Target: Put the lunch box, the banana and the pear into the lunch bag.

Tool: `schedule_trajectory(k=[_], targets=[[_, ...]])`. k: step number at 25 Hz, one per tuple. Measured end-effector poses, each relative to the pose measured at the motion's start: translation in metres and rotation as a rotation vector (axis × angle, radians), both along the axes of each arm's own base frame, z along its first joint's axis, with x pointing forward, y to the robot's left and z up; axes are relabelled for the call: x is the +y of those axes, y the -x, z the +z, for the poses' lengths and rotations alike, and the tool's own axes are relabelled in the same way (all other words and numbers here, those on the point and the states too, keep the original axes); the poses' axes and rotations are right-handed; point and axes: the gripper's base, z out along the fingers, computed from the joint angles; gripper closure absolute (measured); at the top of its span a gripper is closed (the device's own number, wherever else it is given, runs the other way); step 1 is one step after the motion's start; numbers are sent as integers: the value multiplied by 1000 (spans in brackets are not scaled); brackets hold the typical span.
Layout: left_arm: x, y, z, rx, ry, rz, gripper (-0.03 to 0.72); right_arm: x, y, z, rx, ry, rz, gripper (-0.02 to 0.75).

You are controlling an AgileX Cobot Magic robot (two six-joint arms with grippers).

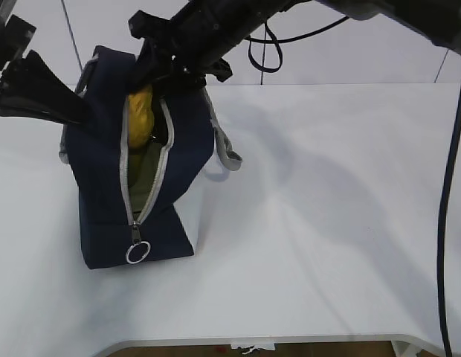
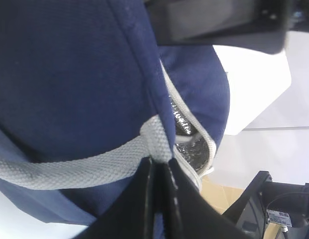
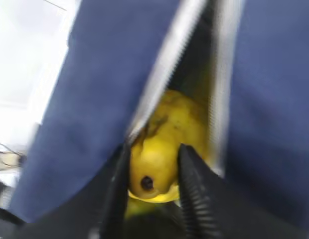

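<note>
The navy lunch bag (image 1: pixel 163 223) stands on the left of the white table (image 1: pixel 327 223) with its zipper open. The yellow pear (image 1: pixel 140 115) sits in the top of the opening. My right gripper (image 1: pixel 167 74) reaches down into the bag from above. In the right wrist view the pear (image 3: pixel 164 149) fills the gap of the right gripper (image 3: pixel 153 152), touching both fingers. My left gripper (image 2: pixel 161 162) is shut on the bag's grey webbing handle (image 2: pixel 70 169) at the bag's upper left edge (image 1: pixel 74 111). The lunch box and the banana are hidden.
The zipper's metal ring pull (image 1: pixel 137 253) hangs at the bag's near bottom end. The second grey handle (image 1: pixel 227 149) droops on the bag's right side. A black cable (image 1: pixel 446 223) hangs along the right edge.
</note>
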Motion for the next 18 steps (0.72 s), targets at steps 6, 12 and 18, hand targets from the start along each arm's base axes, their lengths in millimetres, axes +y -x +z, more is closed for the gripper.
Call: schedule_trajectory(k=[6, 12, 18], targets=[[0, 0, 1, -2, 0, 0, 692, -2, 3, 17, -38, -18, 58, 183], [2, 1, -1, -3, -30, -8, 692, -28, 0, 43, -204, 163, 2, 165], [2, 0, -1, -9, -34, -2, 692, -39, -2, 37, -172, 272, -77, 165]])
